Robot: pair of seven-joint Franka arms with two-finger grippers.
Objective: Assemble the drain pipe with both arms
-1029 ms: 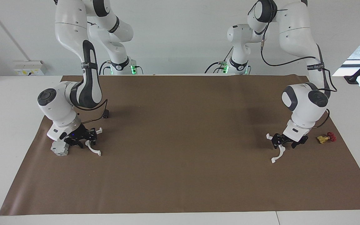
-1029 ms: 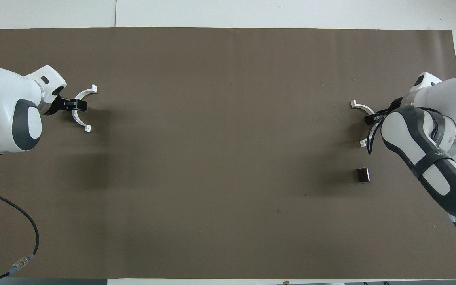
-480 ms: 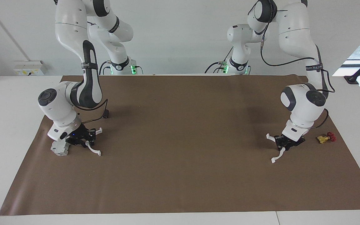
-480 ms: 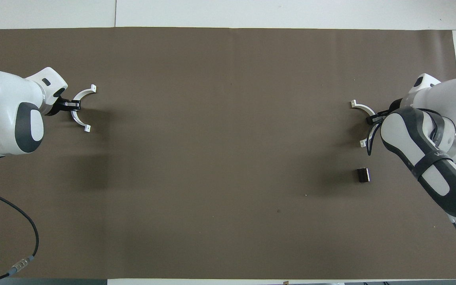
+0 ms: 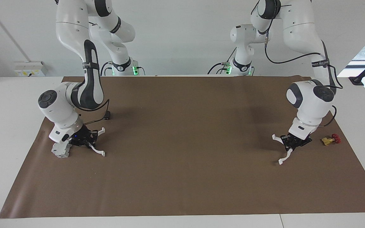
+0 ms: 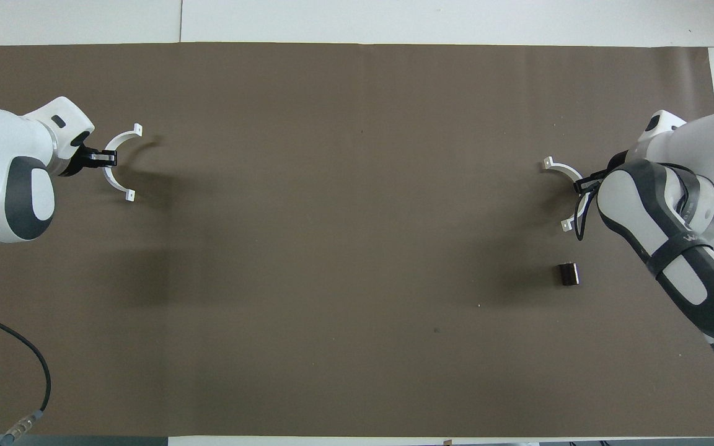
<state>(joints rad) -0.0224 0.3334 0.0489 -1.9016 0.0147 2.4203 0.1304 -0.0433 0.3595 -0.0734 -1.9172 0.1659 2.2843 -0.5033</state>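
Arms bent low at table ends, left gripper (image 5: 291, 141) and right gripper (image 5: 86, 138) each pinching a pipe half.

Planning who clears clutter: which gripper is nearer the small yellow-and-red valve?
Left. The left gripper sits just beside the valve, holding one white arc; the right gripper is at the table's right-arm end.

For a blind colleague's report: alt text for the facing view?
Two robot arms each hold a white half-ring at separate ends of a brown mat: left tool on one half-ring, right tool on the other half-ring, beside a grey block.
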